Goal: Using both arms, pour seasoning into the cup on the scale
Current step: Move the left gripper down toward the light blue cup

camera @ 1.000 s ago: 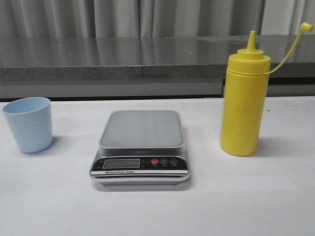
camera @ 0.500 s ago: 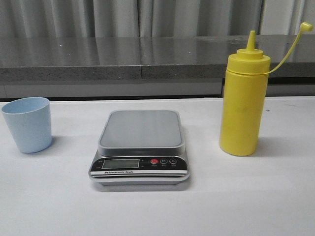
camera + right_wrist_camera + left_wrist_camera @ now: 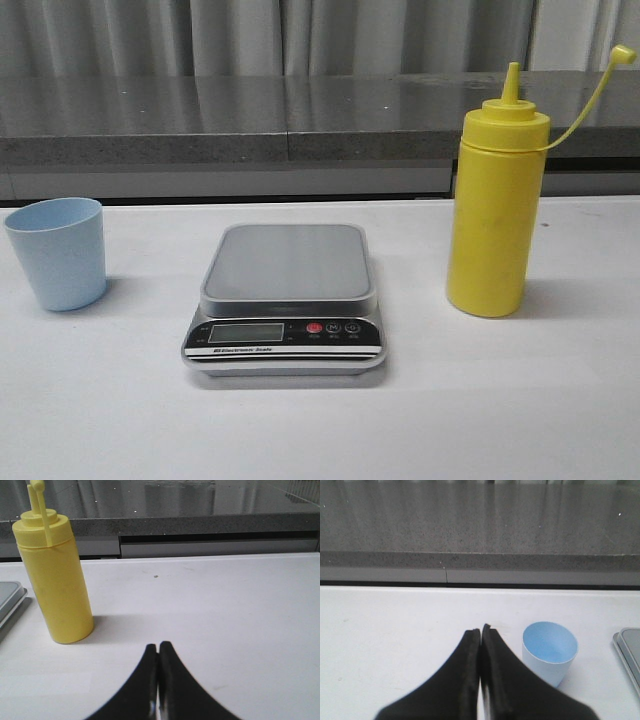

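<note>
Yellow plastic makes up the seasoning bottle (image 3: pixel 497 210), and it stands upright on the white table (image 3: pixel 320 430), well to the right of the scale (image 3: pixel 285 300). It looks soft enough to squash, so I think a hard pinch could squirt it. I would hold it around the middle of its body, not by the thin strap (image 3: pixel 590 95) near the top, which looks bendy. It is tall, so I guess a bump up high could tip it.

The cup (image 3: pixel 58 252) is pale blue plastic and sits on the table far to the left, not on the scale yet. It looks light and smooth, so it may slip. I would take it by the side wall, just under the rim.

My left gripper (image 3: pixel 480 630) has its fingers pressed together, holding nothing, just beside the cup. My right gripper (image 3: pixel 158 646) is pressed together too, empty, near the bottle but not touching it.
</note>
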### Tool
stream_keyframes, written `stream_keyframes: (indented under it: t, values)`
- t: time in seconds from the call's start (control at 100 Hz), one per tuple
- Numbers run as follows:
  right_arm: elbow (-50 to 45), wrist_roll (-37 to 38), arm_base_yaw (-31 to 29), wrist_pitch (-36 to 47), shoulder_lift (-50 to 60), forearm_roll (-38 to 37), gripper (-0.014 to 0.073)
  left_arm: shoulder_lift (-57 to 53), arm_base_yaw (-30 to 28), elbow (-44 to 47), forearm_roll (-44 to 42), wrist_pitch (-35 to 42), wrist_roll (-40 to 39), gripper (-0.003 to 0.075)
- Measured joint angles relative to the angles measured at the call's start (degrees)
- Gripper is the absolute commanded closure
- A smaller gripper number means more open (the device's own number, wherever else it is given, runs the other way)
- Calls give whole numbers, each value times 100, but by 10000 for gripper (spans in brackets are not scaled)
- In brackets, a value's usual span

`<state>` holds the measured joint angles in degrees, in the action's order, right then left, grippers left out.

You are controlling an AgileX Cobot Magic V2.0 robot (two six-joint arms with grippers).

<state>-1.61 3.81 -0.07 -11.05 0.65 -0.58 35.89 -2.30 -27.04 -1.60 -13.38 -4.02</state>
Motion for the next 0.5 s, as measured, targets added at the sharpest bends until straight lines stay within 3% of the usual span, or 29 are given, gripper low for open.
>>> stream_keyframes:
  t: [0.5]
  values:
    - [0, 0, 0, 0, 0, 0, 662, 4044, 0, -2817, 0, -1311, 0, 740]
